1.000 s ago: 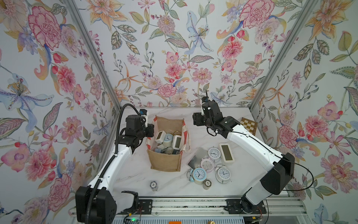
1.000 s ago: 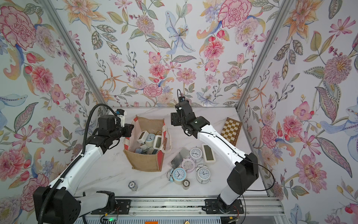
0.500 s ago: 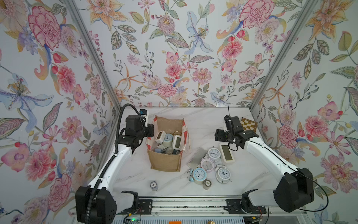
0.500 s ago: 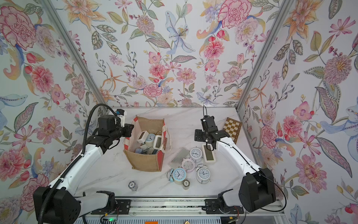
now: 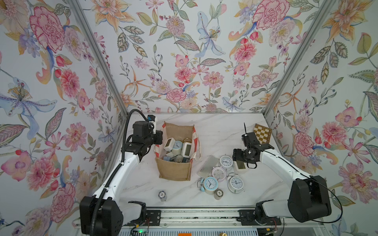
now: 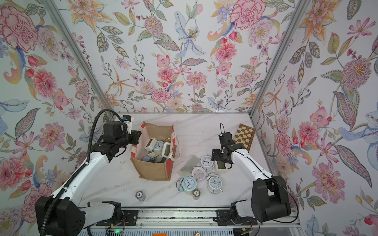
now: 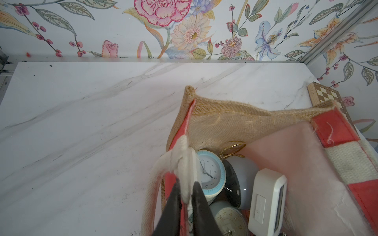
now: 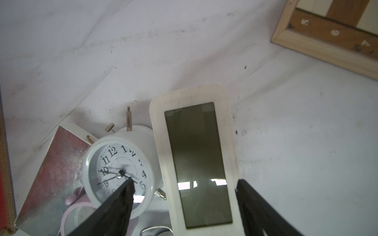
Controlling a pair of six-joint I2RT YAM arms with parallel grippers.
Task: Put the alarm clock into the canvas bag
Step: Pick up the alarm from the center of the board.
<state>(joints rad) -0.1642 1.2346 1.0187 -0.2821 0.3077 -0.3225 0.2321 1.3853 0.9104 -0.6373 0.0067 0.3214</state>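
white rectangular dark-screened alarm clock (image 8: 195, 161): laid face up beneath right gripper (image 8: 185, 183), jaws spread across its short width | tan burlap canvas bag (image 5: 173, 169): white handle (image 7: 182, 155) pinched by left gripper (image 7: 187, 183)

**Tabletop** (image 6: 114, 179): white marble.

**Canvas bag** (image 6: 152, 170): upright, open-topped, with a tan front and red-and-white striped sides. It holds several clocks, among them a blue-rimmed round clock (image 6: 158, 146) between two white digital clocks (image 6: 150, 144).

**Left pincer** (image 6: 136, 137): at the bag's left rim.

**Right pincer** (image 6: 220, 161): over a cream digital clock (image 6: 222, 169) lying flat.

**Clustered just beside it:**
- white round clock (image 6: 206, 162)
- pink clock (image 6: 198, 173)
- blue twin-bell clock (image 6: 189, 183)
- white twin-bell clock (image 6: 214, 182)
- mirrored slab (image 6: 189, 166)

**Chessboard** (image 6: 244, 139): far right corner.
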